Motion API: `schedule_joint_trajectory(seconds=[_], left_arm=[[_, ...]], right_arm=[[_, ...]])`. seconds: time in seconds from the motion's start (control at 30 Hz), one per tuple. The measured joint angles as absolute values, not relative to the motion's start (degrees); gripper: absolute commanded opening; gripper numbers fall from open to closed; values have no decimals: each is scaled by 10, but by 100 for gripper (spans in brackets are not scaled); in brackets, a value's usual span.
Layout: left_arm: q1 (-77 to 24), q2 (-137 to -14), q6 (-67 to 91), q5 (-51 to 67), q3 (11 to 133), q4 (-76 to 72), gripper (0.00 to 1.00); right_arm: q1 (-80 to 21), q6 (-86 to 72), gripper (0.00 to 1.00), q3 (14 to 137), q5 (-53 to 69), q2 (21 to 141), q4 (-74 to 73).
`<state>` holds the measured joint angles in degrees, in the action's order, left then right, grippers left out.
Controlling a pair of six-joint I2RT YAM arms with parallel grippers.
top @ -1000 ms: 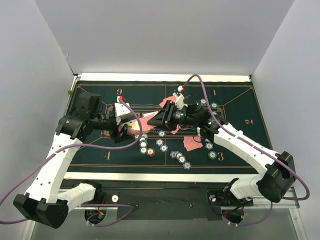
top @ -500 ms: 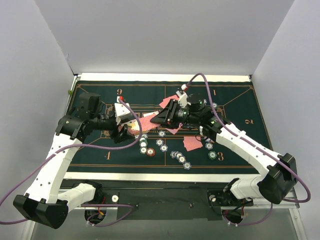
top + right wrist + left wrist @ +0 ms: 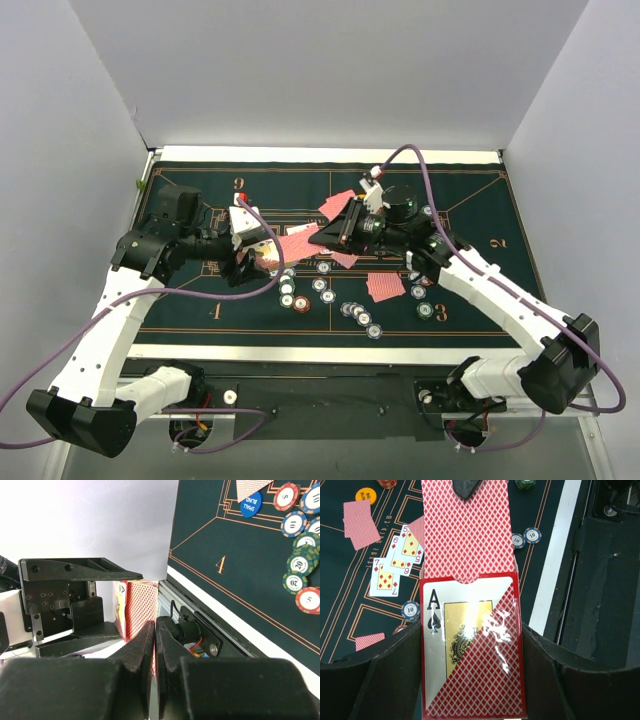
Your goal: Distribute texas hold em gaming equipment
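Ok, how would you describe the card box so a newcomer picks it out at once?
Over the dark green felt mat, look left of the middle, where the left pincer clamps the card box. It is the only red carton: an ace of spades on its face and a red-backed card sticking partway out, unlike the loose cards lying flat.

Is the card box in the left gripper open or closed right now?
Open. In the left wrist view a red-backed card sticks out of the card box past its notched top edge, and the right gripper pinches the card's far end.
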<state>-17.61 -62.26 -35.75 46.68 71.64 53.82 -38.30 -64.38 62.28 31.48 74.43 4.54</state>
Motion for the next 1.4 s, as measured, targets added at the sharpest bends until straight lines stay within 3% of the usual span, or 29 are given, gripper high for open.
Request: schedule_joint_trajectory(seconds=[0.67, 1.07, 1.4], left_arm=[[-176, -620, -359, 467, 716, 538, 39], [-176, -618, -358, 467, 714, 538, 39], [-176, -615, -361, 464, 683, 536, 39]], right_arm=[[-211, -605, 0, 585, 387, 691, 35], [-187, -439, 0, 602, 278, 984, -50], [-187, -397, 0, 692, 237, 1091, -43]])
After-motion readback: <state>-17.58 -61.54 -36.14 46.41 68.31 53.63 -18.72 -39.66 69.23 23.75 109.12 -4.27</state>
